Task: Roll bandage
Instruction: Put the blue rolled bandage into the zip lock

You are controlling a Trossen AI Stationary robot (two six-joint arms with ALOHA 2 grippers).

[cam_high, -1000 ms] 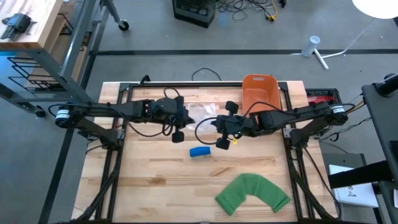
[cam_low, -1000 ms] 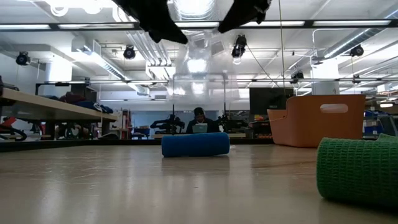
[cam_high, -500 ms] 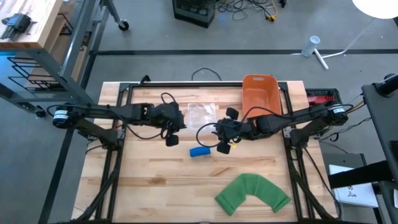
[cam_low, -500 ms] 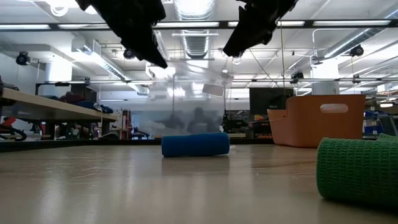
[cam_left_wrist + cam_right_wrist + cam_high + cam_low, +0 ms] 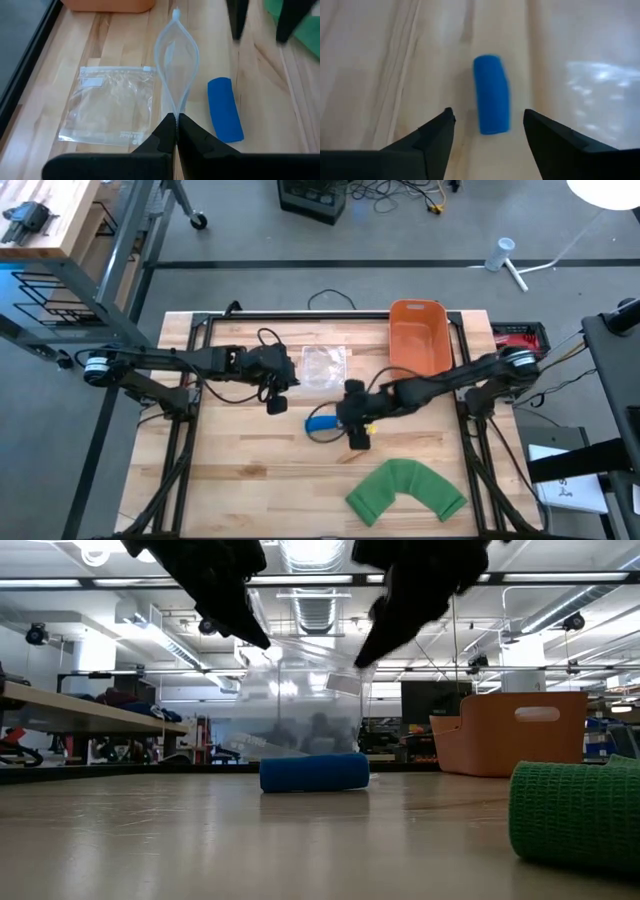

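Note:
A blue rolled bandage (image 5: pixel 320 423) (image 5: pixel 314 772) lies on its side mid-table. My right gripper (image 5: pixel 487 113) (image 5: pixel 352 432) hovers open above it, one finger on either side, touching nothing; its fingers also show in the left wrist view (image 5: pixel 260 22). My left gripper (image 5: pixel 176 125) (image 5: pixel 278 402) is shut on a clear zip bag (image 5: pixel 300 690) that hangs left of the roll. A second clear bag (image 5: pixel 110 107) (image 5: pixel 322 368) lies flat on the table behind. A green bandage (image 5: pixel 405 490) (image 5: pixel 575 810) lies bent in an arc near the front right. My left gripper pinches the clear bag's mouth rim at one end (image 5: pixel 176 113), where its two lips meet, between the two fingers. The fingers slant down from the table's left. The mouth gapes open in a long loop (image 5: pixel 176 60) ahead of the fingers, and the bag hangs below them.
An orange bin (image 5: pixel 415 335) (image 5: pixel 510 730) stands at the far right of the wooden table (image 5: pixel 250 470). Bare wood lies along the near left.
My right gripper has let go of the clear bag, opened, and come down toward the near edge over the blue roll. My left gripper has sunk a little with the bag, which now hangs lower and from that gripper alone.

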